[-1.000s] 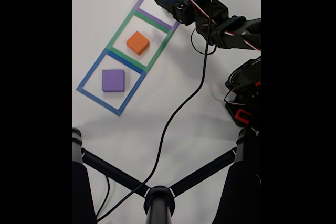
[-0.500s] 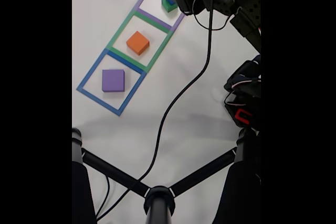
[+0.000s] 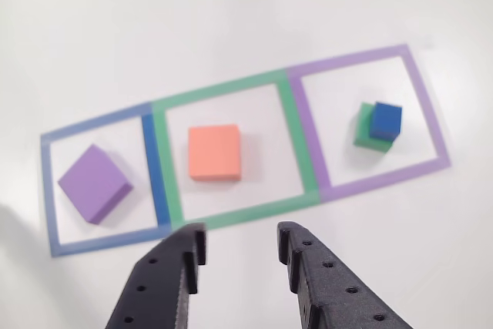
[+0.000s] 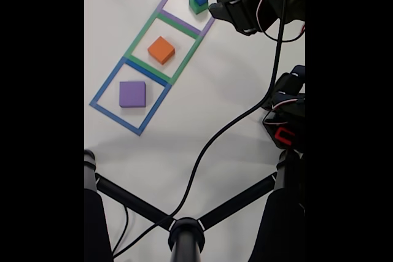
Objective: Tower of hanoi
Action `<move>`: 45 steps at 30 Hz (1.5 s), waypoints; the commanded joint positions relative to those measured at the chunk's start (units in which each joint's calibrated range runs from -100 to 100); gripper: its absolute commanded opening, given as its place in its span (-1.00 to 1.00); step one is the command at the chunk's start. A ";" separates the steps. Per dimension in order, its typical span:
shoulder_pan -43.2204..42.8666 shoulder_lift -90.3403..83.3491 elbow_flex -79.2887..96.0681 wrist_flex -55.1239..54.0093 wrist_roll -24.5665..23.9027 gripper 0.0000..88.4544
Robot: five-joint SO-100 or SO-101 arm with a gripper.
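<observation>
Your black two-finger gripper [image 3: 239, 256] hangs open and empty above the white table [image 3: 231, 13], just outside the green tape square [image 3: 295, 136]. The small blue cube [image 3: 385, 121] sits on the green block [image 3: 362, 130] inside the purple tape square [image 3: 431, 125], apart from the fingers.

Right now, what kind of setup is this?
Likely a hobby or lab tabletop test bench: a plain white table with three taped squares, small foam blocks, loose cable, and a black stand.
</observation>
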 commanded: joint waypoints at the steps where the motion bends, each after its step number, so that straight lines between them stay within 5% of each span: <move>1: -0.17 -3.02 4.92 -4.56 4.38 -0.63; 11: 0.89 -8.15 28.46 -24.71 16.70 -0.40; 31: -0.33 -2.54 67.71 -82.99 21.48 -0.13; 45: -0.25 27.75 80.16 -130.99 21.48 -0.06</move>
